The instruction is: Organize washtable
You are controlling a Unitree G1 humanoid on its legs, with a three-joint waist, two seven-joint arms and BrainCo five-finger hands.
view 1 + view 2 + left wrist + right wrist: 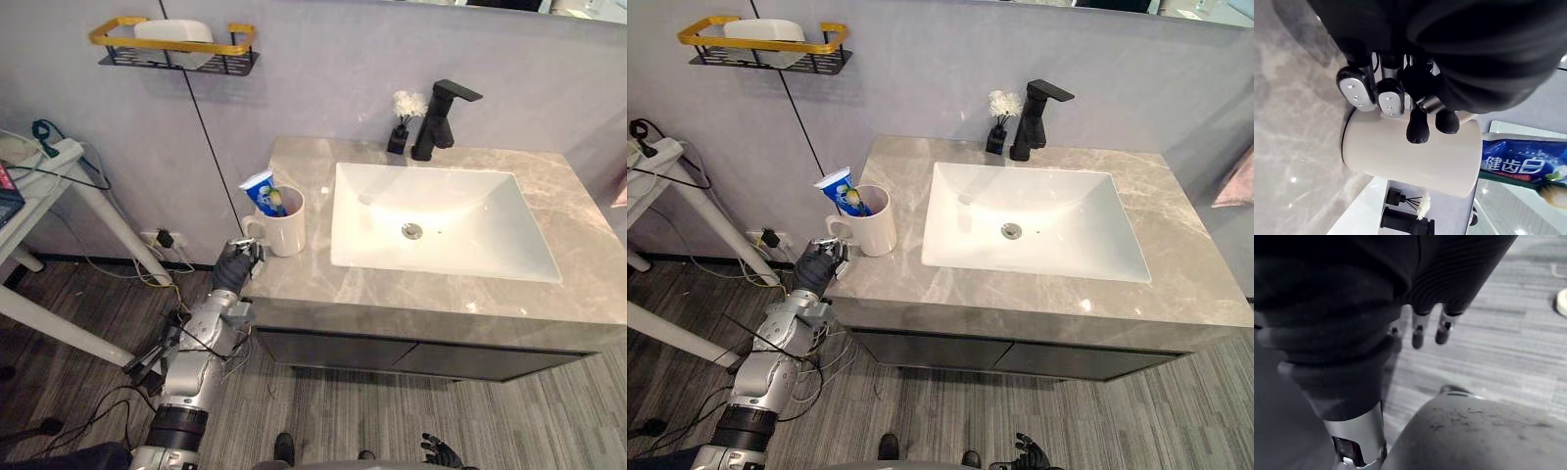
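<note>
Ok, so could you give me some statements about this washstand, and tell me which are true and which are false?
1. A toothpaste tube stands in the white mug. True.
2. The mug sits inside the sink. False: it stands on the counter, left of the sink.
3. The left hand is at the mug. True.
4. The faucet is white. False: it is black.
5. The right hand holds the small vase. False: it hangs low, holding nothing; the vase stands beside the faucet.

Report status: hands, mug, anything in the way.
Left robot hand curled on white mug at counter's left edge. Right robot hand open, idle, low near floor. Mug upright, toothpaste tube inside. Nothing blocking it.
</note>
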